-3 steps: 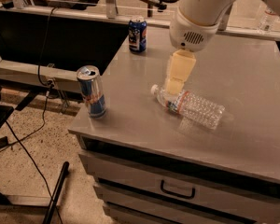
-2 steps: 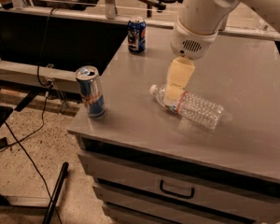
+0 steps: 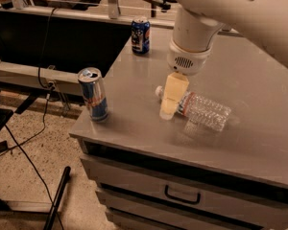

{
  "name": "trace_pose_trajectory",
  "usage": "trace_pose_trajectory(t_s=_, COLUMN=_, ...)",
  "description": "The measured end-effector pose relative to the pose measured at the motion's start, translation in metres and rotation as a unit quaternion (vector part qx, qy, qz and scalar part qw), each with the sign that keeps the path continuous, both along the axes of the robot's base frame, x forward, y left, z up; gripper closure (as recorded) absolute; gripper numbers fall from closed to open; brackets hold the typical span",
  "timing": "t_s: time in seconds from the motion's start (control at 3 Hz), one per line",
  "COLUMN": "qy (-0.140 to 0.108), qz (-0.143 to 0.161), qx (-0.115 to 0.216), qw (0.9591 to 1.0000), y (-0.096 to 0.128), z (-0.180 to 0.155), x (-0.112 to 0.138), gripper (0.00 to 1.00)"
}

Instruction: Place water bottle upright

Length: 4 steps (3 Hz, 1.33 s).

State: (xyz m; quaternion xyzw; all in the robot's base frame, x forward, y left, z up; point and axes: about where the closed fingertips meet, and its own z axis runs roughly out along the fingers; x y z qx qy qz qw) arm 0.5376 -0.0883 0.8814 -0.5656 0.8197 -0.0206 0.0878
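Observation:
The water bottle [image 3: 204, 110] is clear ribbed plastic with a white cap [image 3: 158, 90] and a red, white and blue label band. It lies on its side on the grey table [image 3: 259, 128], cap pointing left. My gripper [image 3: 168, 110] hangs from the white arm [image 3: 192, 42]. It is still above the table surface at the bottle's neck, just right of the cap. Its cream-coloured body hides the neck and part of the label.
A blue-and-silver can [image 3: 93, 95] stands near the table's front left corner. A second can [image 3: 140, 35] stands at the far left edge. Drawers with a handle [image 3: 182, 195] are below the tabletop. Cables and a dark bench lie left of the table.
My gripper has moved down, from above the bottle to nearer its neck. The bottle and cans have not moved.

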Motion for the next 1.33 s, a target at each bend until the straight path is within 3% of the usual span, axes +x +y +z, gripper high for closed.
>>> trace_pose_trajectory(t_s=0.67, qy=0.027, qz=-0.025, qx=-0.035, qw=0.9987, y=0.011, z=-0.031, x=0.003, gripper=0.01)
trace_pose_trajectory(t_s=1.33, qy=0.049, qz=-0.027, qx=-0.027, qw=0.9981, y=0.007, z=-0.044, x=0.007, gripper=0.47)
